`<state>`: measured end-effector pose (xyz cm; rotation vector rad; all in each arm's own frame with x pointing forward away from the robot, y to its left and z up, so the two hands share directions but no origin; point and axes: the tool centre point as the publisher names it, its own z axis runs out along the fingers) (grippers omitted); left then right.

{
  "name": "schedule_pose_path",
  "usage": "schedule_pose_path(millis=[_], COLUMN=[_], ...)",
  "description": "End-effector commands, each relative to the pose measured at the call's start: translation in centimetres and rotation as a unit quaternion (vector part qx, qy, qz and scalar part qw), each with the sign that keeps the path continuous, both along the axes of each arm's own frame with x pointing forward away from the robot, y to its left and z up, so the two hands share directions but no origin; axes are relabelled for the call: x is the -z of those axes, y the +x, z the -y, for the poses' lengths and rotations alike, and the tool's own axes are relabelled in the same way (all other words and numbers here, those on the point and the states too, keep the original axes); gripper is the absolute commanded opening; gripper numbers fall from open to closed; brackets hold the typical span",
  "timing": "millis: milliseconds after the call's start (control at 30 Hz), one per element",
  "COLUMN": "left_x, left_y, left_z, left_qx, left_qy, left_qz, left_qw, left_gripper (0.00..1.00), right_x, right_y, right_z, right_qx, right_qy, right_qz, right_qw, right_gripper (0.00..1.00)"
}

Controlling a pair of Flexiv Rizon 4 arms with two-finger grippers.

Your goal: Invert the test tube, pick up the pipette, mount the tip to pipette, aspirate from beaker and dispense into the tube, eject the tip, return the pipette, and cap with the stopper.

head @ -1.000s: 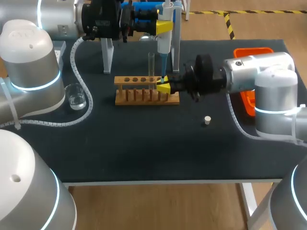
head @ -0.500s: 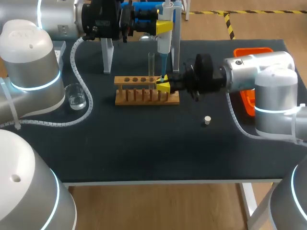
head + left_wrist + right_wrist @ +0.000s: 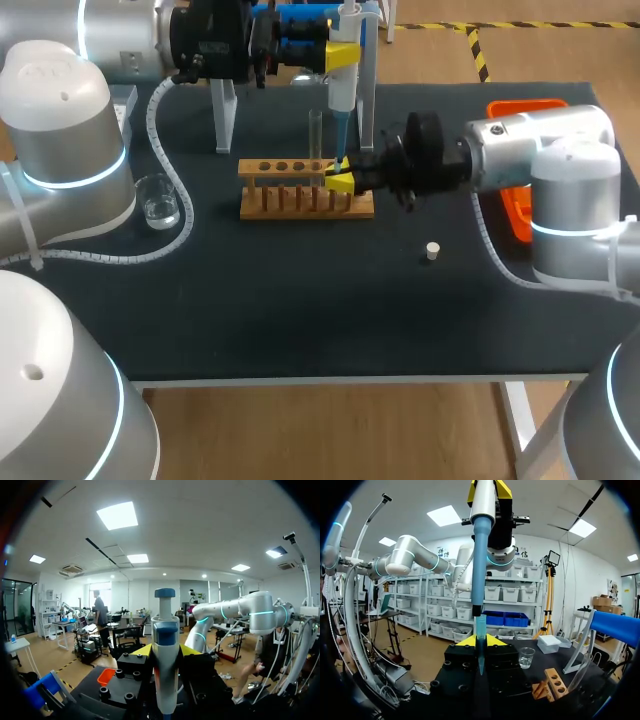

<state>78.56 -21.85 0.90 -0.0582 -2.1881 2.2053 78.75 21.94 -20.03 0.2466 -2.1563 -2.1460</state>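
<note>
On the dark table [image 3: 300,310] a wooden rack [image 3: 290,203] stands a little behind the middle, with the test tube [image 3: 315,135] upright in one of its holes toward the right end, mouth up. The left gripper [image 3: 340,55] hangs at about 12 o'clock from the rack, its yellow fingers closed on the body of the pipette [image 3: 340,98], which points straight down, just to the 3 o'clock side of the tube. In the left wrist view the pipette rises between the two yellow fingertips [image 3: 144,650], one pressed to each side of it, with its blue plunger cap on top.

The right arm comes in from 3 o'clock and the right gripper [image 3: 340,179] sits at the rack's right end, directly under the pipette. In the right wrist view its two yellow fingers pinch the blue tip [image 3: 480,647] from both sides and hold it upright, wide end up. The pipette's blue shaft comes down from above with its dark nose right at the tip's open mouth. Whether the nose is pushed in or only touches, I cannot tell.

The beaker [image 3: 158,203], with clear liquid in it, stands at 9 o'clock from the rack, well apart from it. The white stopper [image 3: 432,251] lies alone on the table at about 4 o'clock from the rack. An orange tray [image 3: 518,228] sits at the 3 o'clock edge, partly hidden by the right arm. A blue-topped stand [image 3: 224,115] is at about 12 o'clock from the rack
</note>
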Motion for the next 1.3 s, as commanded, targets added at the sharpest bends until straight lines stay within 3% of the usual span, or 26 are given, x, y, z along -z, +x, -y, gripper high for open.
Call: schedule_pose_path(millis=[33, 1300], left_x=[0.04, 0.04], left_y=[0.01, 0.01], left_z=[-0.09, -0.09], left_qx=[0.001, 0.001], left_qy=[0.0, 0.0], left_qz=[0.0, 0.0], left_qw=[1.0, 1.0], left_gripper=[0.0, 0.0], right_x=[-0.21, -0.43], right_y=[-0.23, -0.43], right_z=[0.29, 0.34], right_qx=[0.003, 0.002], right_qy=[0.0, 0.007], right_qz=[0.001, 0.003], right_qw=[1.0, 1.0], right_gripper=[0.0, 0.0])
